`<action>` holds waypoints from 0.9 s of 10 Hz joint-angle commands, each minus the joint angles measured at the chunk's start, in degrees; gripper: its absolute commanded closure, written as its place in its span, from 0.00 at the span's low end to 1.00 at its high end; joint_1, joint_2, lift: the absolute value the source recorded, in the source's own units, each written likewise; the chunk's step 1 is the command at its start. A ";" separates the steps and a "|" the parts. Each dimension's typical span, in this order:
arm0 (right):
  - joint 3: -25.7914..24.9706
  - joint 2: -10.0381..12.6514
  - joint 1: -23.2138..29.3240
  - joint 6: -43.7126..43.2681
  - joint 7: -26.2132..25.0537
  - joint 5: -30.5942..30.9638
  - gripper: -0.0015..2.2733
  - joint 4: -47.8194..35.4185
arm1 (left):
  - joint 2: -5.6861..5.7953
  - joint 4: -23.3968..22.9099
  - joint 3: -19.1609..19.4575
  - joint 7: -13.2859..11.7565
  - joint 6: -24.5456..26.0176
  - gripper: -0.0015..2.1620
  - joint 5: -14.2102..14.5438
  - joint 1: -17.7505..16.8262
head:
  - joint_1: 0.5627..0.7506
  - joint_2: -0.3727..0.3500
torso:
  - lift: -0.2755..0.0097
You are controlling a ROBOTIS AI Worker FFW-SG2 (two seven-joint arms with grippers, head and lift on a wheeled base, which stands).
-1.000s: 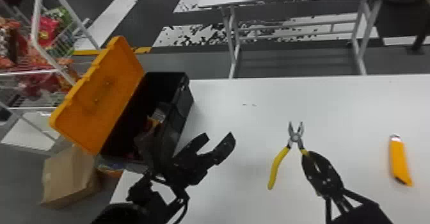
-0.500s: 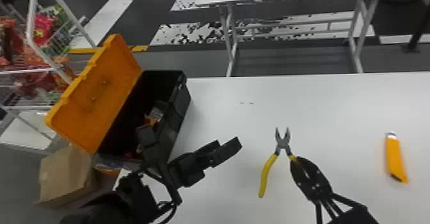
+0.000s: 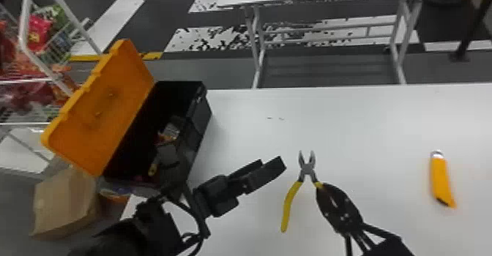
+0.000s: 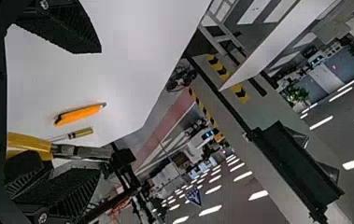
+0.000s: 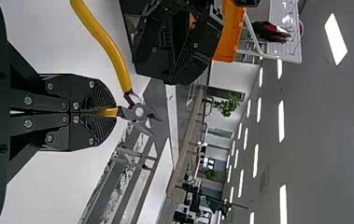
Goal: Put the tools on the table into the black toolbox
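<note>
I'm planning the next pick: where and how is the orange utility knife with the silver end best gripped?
Probably across the middle of the orange knife, from above, one finger along each long side: it lies flat, long and narrow, and that hold avoids the silver end, which points away from the robot.

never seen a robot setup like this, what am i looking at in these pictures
This is a robot with two black arms, each ending in a two-fingered gripper. One view looks down from its head; the other two come from its wrists and are turned on their side, so upright things lie sideways.

On the white table, an orange cutter lies toward the robot's right. The black toolbox, its orange lid open, is at the robot's left. The right gripper holds yellow-handled pliers by one handle. The left gripper is open and empty.
</note>
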 commanded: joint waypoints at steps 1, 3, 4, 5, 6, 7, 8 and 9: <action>0.53 0.12 -0.26 0.00 0.10 -0.54 0.98 0.22 | -0.15 0.00 -0.96 -0.47 0.14 0.04 0.10 -0.34 | 0.70 0.87 | 0.70; 0.97 0.21 -0.52 0.18 0.89 -1.69 0.98 0.22 | -0.32 0.00 -2.19 -1.00 0.14 0.04 -0.16 -0.69 | 0.70 0.85 | 0.70; 1.41 0.30 -0.79 0.18 0.89 -1.69 0.98 0.22 | -0.32 0.00 -2.89 -1.09 0.14 0.06 -0.16 -1.04 | 0.70 0.84 | 0.70; 1.85 0.30 -1.14 0.35 0.89 -1.69 0.98 0.48 | -0.23 0.00 -3.77 -1.09 0.14 0.07 -0.16 -1.39 | 0.70 0.84 | 0.70; 2.29 0.38 -1.49 0.70 0.89 -1.69 0.98 0.57 | -0.32 -0.09 -4.38 -1.09 0.14 0.07 -0.16 -1.65 | 0.70 0.83 | 0.70; 2.56 0.47 -1.67 0.70 0.89 -1.69 0.98 0.66 | -0.23 -0.18 -5.00 -1.18 0.32 0.08 -0.16 -2.01 | 0.70 0.82 | 0.70; 2.56 0.47 -1.67 0.70 0.89 -1.69 0.98 0.66 | -0.15 -0.27 -5.35 -1.18 0.32 0.10 -0.16 -2.18 | 0.70 0.82 | 0.70; 2.56 0.56 -1.67 0.70 0.81 -1.69 0.98 0.66 | -0.23 -0.27 -5.53 -1.88 0.49 0.13 -0.51 -2.36 | 0.70 0.81 | 0.70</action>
